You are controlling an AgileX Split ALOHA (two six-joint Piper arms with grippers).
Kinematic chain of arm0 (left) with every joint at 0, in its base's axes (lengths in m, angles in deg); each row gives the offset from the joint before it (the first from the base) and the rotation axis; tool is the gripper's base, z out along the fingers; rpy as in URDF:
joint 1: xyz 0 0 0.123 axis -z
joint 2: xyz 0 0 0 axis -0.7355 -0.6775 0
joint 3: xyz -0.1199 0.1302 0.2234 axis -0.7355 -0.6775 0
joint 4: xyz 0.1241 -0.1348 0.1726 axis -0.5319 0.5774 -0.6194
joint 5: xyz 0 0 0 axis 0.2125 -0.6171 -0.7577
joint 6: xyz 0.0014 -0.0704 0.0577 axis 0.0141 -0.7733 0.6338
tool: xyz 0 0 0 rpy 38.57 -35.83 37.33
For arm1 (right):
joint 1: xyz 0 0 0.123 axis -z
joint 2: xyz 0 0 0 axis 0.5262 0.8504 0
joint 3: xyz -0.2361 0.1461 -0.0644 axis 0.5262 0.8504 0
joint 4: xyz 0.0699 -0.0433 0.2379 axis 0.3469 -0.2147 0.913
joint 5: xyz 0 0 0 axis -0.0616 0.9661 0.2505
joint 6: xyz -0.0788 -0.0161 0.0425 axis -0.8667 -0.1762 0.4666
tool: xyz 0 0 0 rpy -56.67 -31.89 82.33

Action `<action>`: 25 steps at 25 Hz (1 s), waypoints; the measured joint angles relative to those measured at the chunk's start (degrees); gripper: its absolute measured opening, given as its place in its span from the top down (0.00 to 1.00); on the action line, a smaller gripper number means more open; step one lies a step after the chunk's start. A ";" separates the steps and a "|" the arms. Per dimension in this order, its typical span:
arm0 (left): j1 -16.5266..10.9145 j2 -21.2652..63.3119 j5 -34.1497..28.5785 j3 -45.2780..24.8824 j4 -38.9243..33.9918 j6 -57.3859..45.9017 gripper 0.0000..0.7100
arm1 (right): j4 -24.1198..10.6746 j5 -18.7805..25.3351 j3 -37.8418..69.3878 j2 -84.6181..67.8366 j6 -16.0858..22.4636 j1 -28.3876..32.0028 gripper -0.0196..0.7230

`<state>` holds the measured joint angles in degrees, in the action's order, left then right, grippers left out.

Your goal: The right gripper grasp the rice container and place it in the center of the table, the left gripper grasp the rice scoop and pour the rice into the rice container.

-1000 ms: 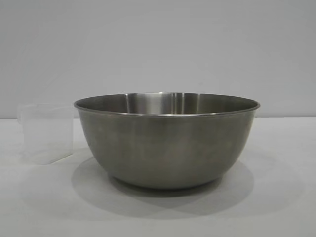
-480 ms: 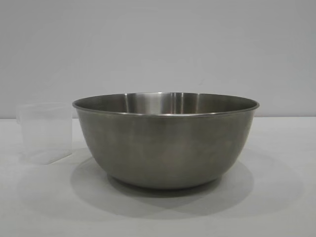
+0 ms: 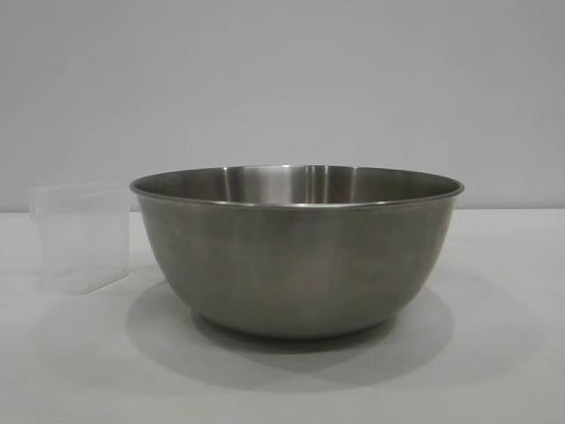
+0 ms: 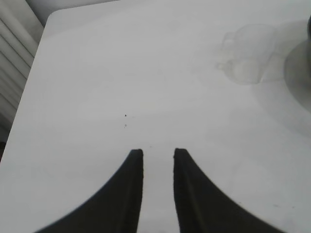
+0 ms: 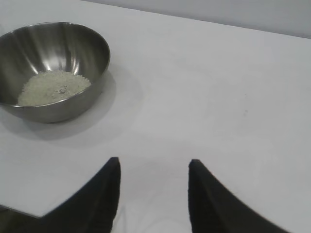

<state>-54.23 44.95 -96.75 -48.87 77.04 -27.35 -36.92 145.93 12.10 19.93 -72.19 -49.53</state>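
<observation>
The rice container (image 3: 296,256), a big steel bowl, stands upright in the middle of the white table (image 3: 503,362). In the right wrist view a pale heap of rice (image 5: 54,87) lies in the bottom of the bowl (image 5: 95,51). The rice scoop (image 3: 81,238), a clear plastic cup, stands upright just left of the bowl; no rice shows in it (image 4: 249,60). My left gripper (image 4: 158,151) hangs over bare table well short of the scoop, fingers a little apart and empty. Apart from the bowl, my right gripper (image 5: 154,160) is open and empty.
A table edge and corner (image 4: 48,19) lie beyond the left gripper, with a ribbed white panel (image 4: 12,58) past it. A near table edge (image 5: 29,211) runs under the right gripper's fingers. A plain grey wall (image 3: 282,79) stands behind.
The bowl and the scoop sit where they did a second ago; nothing differs.
</observation>
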 joint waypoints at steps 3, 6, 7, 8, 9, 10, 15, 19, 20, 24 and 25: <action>0.00 0.00 0.00 0.00 0.00 0.00 0.85 | 0.00 0.00 0.00 0.00 0.00 0.00 0.55; 0.00 0.00 0.00 0.00 0.00 0.00 0.85 | 0.00 0.00 0.00 0.00 0.00 0.00 0.55; 0.00 0.00 0.00 0.00 0.00 0.00 0.85 | 0.00 0.00 0.00 0.00 0.00 0.00 0.55; 0.00 0.00 0.10 0.00 0.00 0.00 0.85 | 0.00 0.00 0.00 0.00 0.00 0.00 0.55; 0.00 0.00 0.10 0.00 0.00 0.00 0.85 | 0.00 0.00 0.00 0.00 0.00 0.00 0.55; 0.00 0.00 0.10 0.00 0.00 0.00 0.85 | 0.00 0.00 0.00 0.00 0.00 0.00 0.55; 0.00 0.00 0.10 0.00 -0.04 0.00 0.85 | 0.00 0.00 0.00 0.00 0.00 0.11 0.55; 0.00 0.00 0.10 0.00 -0.04 0.00 0.85 | 0.00 0.00 0.00 0.00 0.00 2.41 0.55; 0.00 0.00 0.10 0.00 -0.04 0.00 0.85 | 0.00 0.00 0.00 0.00 0.00 2.83 0.55; 0.00 0.00 0.10 0.00 -0.04 0.00 0.85 | 0.00 0.00 0.00 0.00 0.00 4.14 0.55; 0.00 0.00 0.10 0.00 -0.04 0.00 0.85 | 0.00 0.00 0.00 0.00 0.00 4.42 0.55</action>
<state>-54.23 44.95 -96.64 -48.87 77.00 -27.35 -36.92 145.93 12.10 19.93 -72.19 -45.11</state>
